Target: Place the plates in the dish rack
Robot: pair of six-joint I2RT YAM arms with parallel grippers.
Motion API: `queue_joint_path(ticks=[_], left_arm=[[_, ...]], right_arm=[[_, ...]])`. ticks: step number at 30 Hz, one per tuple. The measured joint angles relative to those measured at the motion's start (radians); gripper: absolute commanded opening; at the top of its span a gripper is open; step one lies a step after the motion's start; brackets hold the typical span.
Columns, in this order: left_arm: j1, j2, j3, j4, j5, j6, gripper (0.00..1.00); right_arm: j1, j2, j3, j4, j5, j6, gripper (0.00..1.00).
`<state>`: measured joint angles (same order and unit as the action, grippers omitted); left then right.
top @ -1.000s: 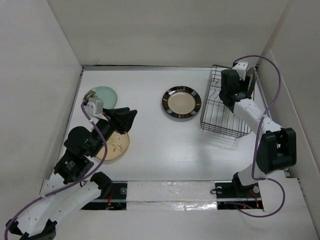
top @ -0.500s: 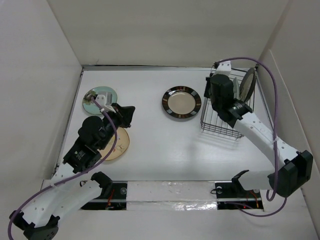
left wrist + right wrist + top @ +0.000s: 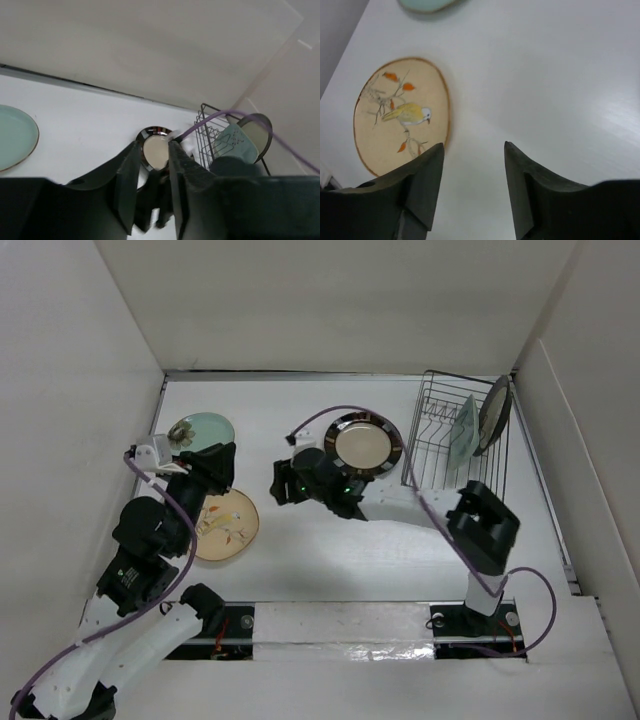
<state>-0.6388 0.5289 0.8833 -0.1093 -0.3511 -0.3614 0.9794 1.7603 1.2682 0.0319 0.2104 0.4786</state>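
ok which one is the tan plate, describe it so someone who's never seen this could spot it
On the white table, go to the left side, away from the black wire dish rack. The tan plate lies flat there, closer to the near edge than the round pale green plate. It alone carries a painted yellow bird on a twig with orange leaves.

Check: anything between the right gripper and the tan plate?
Nothing: only bare table separates the right gripper and the tan plate, per right wrist view.

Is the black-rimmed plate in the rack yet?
No, out: the black-rimmed plate lies flat on the table, left of the dish rack.
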Motion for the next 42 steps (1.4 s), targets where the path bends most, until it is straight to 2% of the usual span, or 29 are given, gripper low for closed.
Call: queue_joint_path(ticks=[2,7,14,19,20,21,24,29,35,39,42], left_arm=[[0.000,-0.024,0.000,0.015,-0.015,0.007,0.32],[0.000,-0.029,-0.011,0.023,-0.019,0.021,0.35],[0.000,-0.029,-0.047,0.030,-0.002,0.039,0.36],[0.000,-0.040,-0.053,0.037,0.016,0.043,0.36],[0.000,-0.042,-0.053,0.039,0.018,0.043,0.36],[0.000,-0.044,-0.053,0.041,0.020,0.043,0.37],[0.000,-0.046,-0.053,0.045,0.026,0.043,0.37],[0.000,-0.052,-0.053,0.046,0.030,0.043,0.37],[0.000,-0.057,-0.053,0.050,0.042,0.043,0.37],[0.000,-0.057,-0.053,0.053,0.062,0.043,0.39],[0.000,-0.057,-0.053,0.053,0.077,0.043,0.41]], right_arm=[[0.032,0.123,0.066,0.012,-0.037,0.045,0.62],[0.055,0.358,0.204,0.053,-0.129,0.149,0.63],[0.047,0.480,0.243,0.150,-0.237,0.264,0.54],[0.048,0.527,0.241,0.243,-0.331,0.340,0.30],[0.046,0.537,0.241,0.262,-0.350,0.353,0.11],[0.045,0.545,0.240,0.275,-0.359,0.361,0.00],[0.042,0.547,0.216,0.322,-0.386,0.423,0.00],[0.043,0.398,0.048,0.307,-0.333,0.413,0.00],[-0.002,0.012,-0.058,0.002,-0.083,0.198,0.00],[-0.155,-0.244,-0.036,-0.153,0.117,0.061,0.00],[-0.316,-0.351,0.042,-0.241,0.324,-0.042,0.00]])
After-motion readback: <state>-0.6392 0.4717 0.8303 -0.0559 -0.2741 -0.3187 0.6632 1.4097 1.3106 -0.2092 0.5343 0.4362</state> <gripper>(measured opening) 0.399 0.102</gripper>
